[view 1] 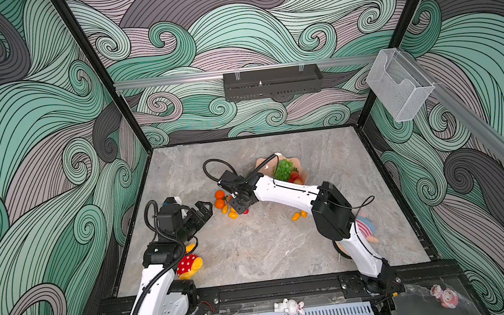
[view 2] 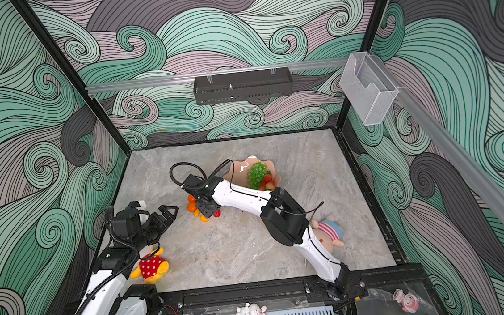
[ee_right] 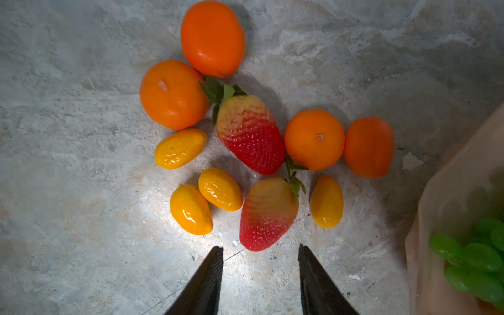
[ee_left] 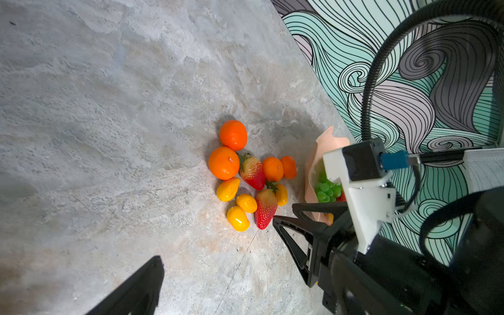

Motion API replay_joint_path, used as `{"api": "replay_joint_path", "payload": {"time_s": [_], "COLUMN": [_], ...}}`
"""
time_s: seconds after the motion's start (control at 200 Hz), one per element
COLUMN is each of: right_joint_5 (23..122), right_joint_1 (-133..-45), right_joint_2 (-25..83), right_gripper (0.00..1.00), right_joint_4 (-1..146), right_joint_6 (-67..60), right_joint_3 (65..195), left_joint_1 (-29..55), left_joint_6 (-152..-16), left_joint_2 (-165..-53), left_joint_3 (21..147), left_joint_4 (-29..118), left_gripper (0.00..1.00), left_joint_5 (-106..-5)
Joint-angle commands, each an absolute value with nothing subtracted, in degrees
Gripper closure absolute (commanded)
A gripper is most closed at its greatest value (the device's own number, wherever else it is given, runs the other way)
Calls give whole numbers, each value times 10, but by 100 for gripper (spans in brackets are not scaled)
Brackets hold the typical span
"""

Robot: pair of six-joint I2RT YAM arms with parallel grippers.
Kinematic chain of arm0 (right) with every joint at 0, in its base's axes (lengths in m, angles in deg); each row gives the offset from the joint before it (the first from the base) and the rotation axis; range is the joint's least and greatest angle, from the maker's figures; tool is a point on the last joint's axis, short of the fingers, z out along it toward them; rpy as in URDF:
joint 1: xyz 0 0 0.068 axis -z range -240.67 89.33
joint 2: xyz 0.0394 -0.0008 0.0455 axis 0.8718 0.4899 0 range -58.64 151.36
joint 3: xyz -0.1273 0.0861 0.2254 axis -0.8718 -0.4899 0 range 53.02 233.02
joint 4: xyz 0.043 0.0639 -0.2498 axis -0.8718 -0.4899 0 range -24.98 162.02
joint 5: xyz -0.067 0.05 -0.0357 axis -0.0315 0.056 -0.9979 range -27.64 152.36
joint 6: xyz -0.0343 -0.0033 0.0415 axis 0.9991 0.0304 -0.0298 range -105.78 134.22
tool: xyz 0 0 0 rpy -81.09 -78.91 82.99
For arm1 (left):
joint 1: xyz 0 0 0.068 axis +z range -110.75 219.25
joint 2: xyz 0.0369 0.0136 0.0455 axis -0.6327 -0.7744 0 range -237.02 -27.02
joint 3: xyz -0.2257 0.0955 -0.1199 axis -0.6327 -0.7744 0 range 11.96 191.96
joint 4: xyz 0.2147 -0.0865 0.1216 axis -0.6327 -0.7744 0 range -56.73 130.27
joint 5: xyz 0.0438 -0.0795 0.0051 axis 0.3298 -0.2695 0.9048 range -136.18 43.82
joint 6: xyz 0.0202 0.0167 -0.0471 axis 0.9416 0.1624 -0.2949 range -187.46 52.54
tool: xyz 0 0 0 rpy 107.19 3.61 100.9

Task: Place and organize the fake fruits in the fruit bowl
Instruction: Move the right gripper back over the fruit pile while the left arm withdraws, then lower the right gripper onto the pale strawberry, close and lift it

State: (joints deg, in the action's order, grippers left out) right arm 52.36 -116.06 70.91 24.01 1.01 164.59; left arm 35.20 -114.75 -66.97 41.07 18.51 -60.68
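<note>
Right gripper [ee_right: 259, 252] jaws stood partly open and empty, tips either side of the nearer strawberry [ee_right: 268, 214]; contact could not be confirmed. Tangerines [ee_right: 173, 94] and kumquats [ee_right: 191, 208] lay clustered beyond on the table [view 1: 255, 255]. Fruit bowl [view 1: 263, 163], just beside, held the grape bunch [view 1: 283, 169] and another strawberry [view 1: 294, 176]. Left gripper [view 1: 200, 211] hung wide open, apart.

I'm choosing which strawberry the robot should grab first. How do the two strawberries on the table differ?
The near strawberry lies just ahead of the right end effector, tip toward its open fingers; the far strawberry sits beyond it. The far strawberry's leaves are broad and touch a tangerine; the near strawberry's are thin. Both are red, paling to yellow near the leaves.
</note>
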Motion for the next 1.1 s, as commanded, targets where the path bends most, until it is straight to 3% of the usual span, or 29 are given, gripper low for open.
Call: {"api": "replay_joint_path", "payload": {"time_s": [0.0,1.096], "right_joint_5": [526,595], "right_joint_1": [-1149,-1113], "right_joint_2": [724,840], "right_gripper": [53,64], "right_joint_4": [219,157], "right_joint_6": [-14,-34], "right_joint_3": [1666,1820], "left_joint_1": [364,373], "left_joint_6": [-1151,-1142], "left_joint_2": [-673,-687], "left_joint_3": [413,419], "left_joint_4": [206,218], "left_gripper": [1,1], "left_joint_5": [-638,-664]}}
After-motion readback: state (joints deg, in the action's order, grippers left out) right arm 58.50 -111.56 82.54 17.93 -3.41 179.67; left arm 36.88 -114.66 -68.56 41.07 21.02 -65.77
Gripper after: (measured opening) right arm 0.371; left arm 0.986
